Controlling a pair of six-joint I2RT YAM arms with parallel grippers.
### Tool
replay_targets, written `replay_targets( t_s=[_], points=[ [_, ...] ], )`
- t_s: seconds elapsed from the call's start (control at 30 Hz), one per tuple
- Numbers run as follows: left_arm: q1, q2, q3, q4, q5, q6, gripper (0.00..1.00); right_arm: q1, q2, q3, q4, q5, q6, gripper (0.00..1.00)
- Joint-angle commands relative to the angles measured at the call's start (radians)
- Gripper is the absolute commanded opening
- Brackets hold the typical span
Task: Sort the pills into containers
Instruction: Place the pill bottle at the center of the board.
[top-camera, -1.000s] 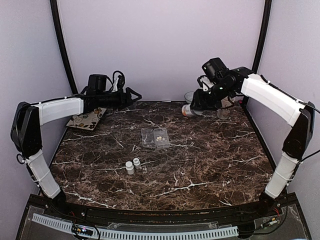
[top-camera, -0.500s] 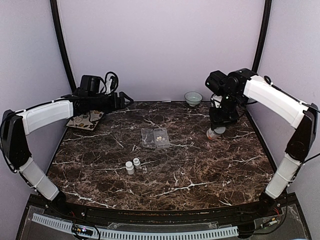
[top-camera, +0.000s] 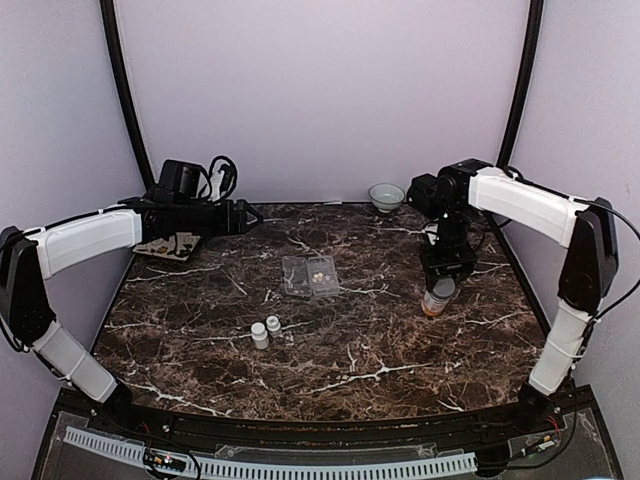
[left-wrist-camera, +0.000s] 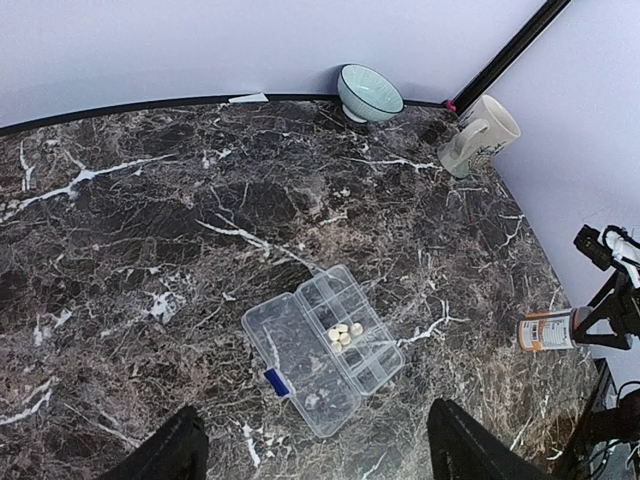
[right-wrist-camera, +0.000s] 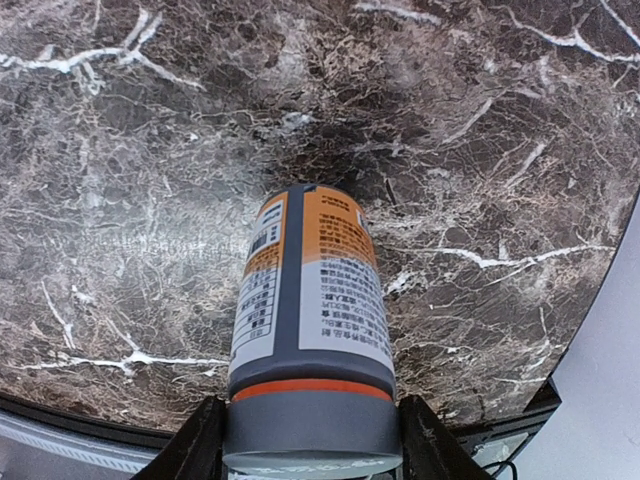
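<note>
The right claw (right-wrist-camera: 312, 452) is clenched on the grey cap (right-wrist-camera: 312, 430) of an orange bottle (right-wrist-camera: 310, 290), one finger (right-wrist-camera: 200, 440) on each side of the cap. The bottle hangs upright below the claw, base down toward the bench (top-camera: 380, 350). Its base is at the dark marble or just above it; I cannot tell whether they touch. In the top view this claw (top-camera: 440, 284) and bottle (top-camera: 434, 302) stand at the right side of the bench, well apart from the pill box (top-camera: 310, 275).

The left claw (left-wrist-camera: 315, 462) is released, its two fingers (left-wrist-camera: 170, 452) spread wide with nothing between them. It hovers over the far left of the bench (top-camera: 248, 215), pointing toward the middle, with a patterned mat (top-camera: 170, 243) lying below the arm.

The pill box (left-wrist-camera: 322, 348) sits near the centre of the bench, its clear lid (left-wrist-camera: 285, 355) folded open and flat beside the divided half. The pills (left-wrist-camera: 344, 333) lie bunched together inside the box, about the middle of the divided half; from above they show as pale specks (top-camera: 319, 276).

Two white bottles (top-camera: 266, 330) stand just beside each other, nearer the arm bases than the box. A bowl (left-wrist-camera: 369, 92) sits at the far edge, and a mug (left-wrist-camera: 480, 135) stands upright in the far right corner.
</note>
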Motion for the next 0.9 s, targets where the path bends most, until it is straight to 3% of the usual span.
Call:
replay_targets(
  t_s=[0.0, 0.27, 0.57, 0.87],
  points=[
    [-0.004, -0.041, -0.011, -0.008, -0.012, 0.020, 0.78, -0.042, 0.054, 0.022, -0.004, -0.046, -0.055, 0.07],
    [-0.005, -0.024, -0.002, -0.005, -0.013, 0.025, 0.78, -0.100, 0.137, 0.063, -0.003, -0.114, -0.117, 0.11],
    [-0.005, -0.001, 0.014, -0.002, -0.016, 0.031, 0.78, -0.121, 0.155, 0.047, 0.008, -0.131, -0.144, 0.50],
    [-0.004, 0.017, 0.021, 0.014, -0.018, 0.023, 0.79, -0.124, 0.145, 0.077, 0.044, -0.115, -0.135, 0.63]
  ],
)
